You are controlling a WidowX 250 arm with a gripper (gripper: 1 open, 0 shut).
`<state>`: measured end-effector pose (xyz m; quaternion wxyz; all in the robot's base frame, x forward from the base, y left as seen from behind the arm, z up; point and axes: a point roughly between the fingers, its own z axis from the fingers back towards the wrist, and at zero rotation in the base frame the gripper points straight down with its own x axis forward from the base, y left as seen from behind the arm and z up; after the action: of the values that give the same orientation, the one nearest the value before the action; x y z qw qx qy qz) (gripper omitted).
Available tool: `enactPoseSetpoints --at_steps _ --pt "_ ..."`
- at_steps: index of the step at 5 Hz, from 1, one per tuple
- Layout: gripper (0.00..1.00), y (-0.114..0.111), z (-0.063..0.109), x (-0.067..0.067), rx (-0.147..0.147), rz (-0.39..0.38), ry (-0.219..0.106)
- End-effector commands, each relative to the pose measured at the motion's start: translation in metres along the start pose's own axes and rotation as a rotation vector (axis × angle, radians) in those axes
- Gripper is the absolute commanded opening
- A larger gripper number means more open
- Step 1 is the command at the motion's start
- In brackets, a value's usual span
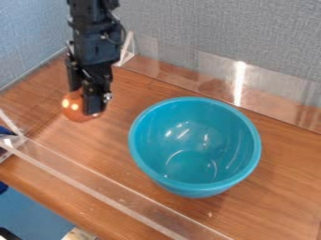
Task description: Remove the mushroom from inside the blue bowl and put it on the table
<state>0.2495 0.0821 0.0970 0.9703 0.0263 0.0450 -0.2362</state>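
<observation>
The mushroom (77, 107), its orange-brown cap showing, sits low over the reddish-brown table (75, 155) left of the blue bowl (196, 146). My black gripper (85, 97) comes straight down on it, and its fingers are shut on the mushroom. Whether the mushroom touches the wood I cannot tell. The teal-blue bowl stands upright at the centre right with nothing inside it.
Clear acrylic walls (238, 80) run along the back and front edges of the table. A grey fabric backdrop rises behind. A blue-white object (7, 131) sits at the left edge.
</observation>
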Motion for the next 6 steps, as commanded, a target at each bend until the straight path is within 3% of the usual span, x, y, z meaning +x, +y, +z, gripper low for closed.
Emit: enactPoseSetpoints --at_steps 1,2,3,4,6 --pt "0.0 0.002 -0.009 0.005 0.02 -0.058 -0.016" --pt "1.0 0.006 -0.013 0.007 0.018 -0.058 -0.015" --pt "1.0 0.013 -0.008 0.001 0.023 -0.089 -0.018" --pt "1.0 0.018 -0.016 -0.001 0.027 -0.136 -0.013" --pt "1.0 0.029 -0.039 0.002 0.026 -0.144 -0.005"
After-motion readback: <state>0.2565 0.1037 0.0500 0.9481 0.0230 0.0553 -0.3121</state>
